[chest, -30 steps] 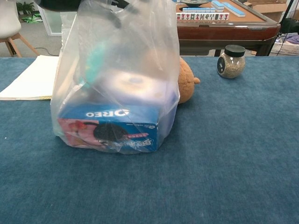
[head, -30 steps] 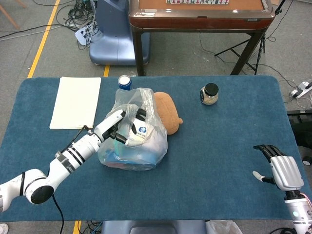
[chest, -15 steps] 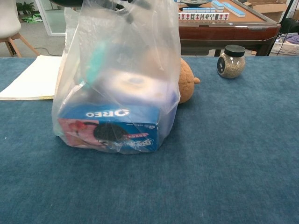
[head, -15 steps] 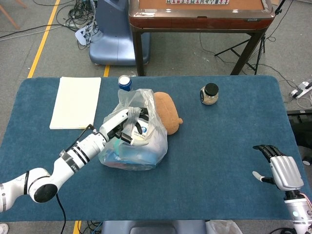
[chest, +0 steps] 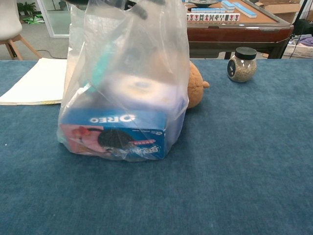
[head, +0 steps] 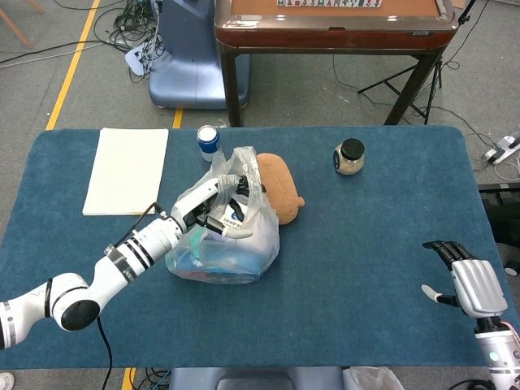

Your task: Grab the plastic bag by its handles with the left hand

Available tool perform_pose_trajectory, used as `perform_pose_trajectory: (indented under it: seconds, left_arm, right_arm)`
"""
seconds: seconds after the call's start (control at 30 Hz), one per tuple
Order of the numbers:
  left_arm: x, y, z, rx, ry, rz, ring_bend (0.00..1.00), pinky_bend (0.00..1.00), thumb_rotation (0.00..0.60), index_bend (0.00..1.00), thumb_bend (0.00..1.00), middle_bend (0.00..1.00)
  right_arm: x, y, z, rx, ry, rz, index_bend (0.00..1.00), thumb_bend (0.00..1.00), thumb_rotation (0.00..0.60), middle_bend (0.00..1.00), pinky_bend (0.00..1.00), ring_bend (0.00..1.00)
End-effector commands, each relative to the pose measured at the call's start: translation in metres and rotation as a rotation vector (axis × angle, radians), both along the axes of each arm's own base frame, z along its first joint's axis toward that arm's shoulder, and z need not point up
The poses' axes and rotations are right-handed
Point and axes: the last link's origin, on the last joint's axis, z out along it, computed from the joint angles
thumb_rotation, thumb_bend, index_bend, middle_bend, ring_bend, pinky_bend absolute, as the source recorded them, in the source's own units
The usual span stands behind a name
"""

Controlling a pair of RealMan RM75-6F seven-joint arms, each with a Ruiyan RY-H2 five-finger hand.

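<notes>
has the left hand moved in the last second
Yes. The left hand has shifted right and away along the plastic bag, nearer the brown plush toy.

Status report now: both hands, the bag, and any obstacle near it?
Left hand at the handles of the plastic bag, grip not confirmed. Right hand open, idle, far from it. Bag resting on table. Brown plush toy right behind the bag.

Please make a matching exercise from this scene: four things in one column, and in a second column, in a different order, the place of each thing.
1. Oreo box
2. brown plush toy
3. glass jar
4. white pad

A. far left on the table
B. alone, right of the plush toy
C. at the bottom inside the plastic bag
D. just behind the bag, on its right side

Pairs: 1-C, 2-D, 3-B, 4-A
</notes>
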Motion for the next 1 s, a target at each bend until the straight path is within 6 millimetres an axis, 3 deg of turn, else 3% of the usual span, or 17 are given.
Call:
perform_pose_trajectory:
  seconds: [0.03, 0.33, 0.7, 1.0]
  left_arm:
    - [-0.001, 0.001, 0.0, 0.009, -0.007, 0.0, 0.22, 0.44, 0.6, 0.25, 0.0, 0.23]
    - [0.0, 0.001, -0.006, 0.025, -0.021, -0.003, 0.21, 0.43, 0.6, 0.21, 0.0, 0.2]
    - [0.003, -0.001, -0.008, 0.018, -0.055, -0.009, 0.08, 0.32, 0.6, 0.06, 0.0, 0.04]
    - [-0.002, 0.003, -0.01, 0.011, -0.032, 0.012, 0.07, 0.3, 0.6, 0.05, 0.0, 0.02]
  right_arm:
    - [0.0, 0.0, 0.0, 0.0, 0.0, 0.0, 0.28, 0.0, 0.6, 0.28, 0.52, 0.23]
    - [0.0, 0.0, -0.001, 0.002, 0.001, 0.0, 0.28, 0.0, 0.6, 0.28, 0.52, 0.23]
    - [0.0, 0.0, -0.002, 0.009, 0.006, 0.0, 0.28, 0.0, 0.6, 0.28, 0.52, 0.23]
    - [0.0, 0.001, -0.003, 0.01, 0.006, 0.002, 0.28, 0.0, 0.6, 0.28, 0.52, 0.23]
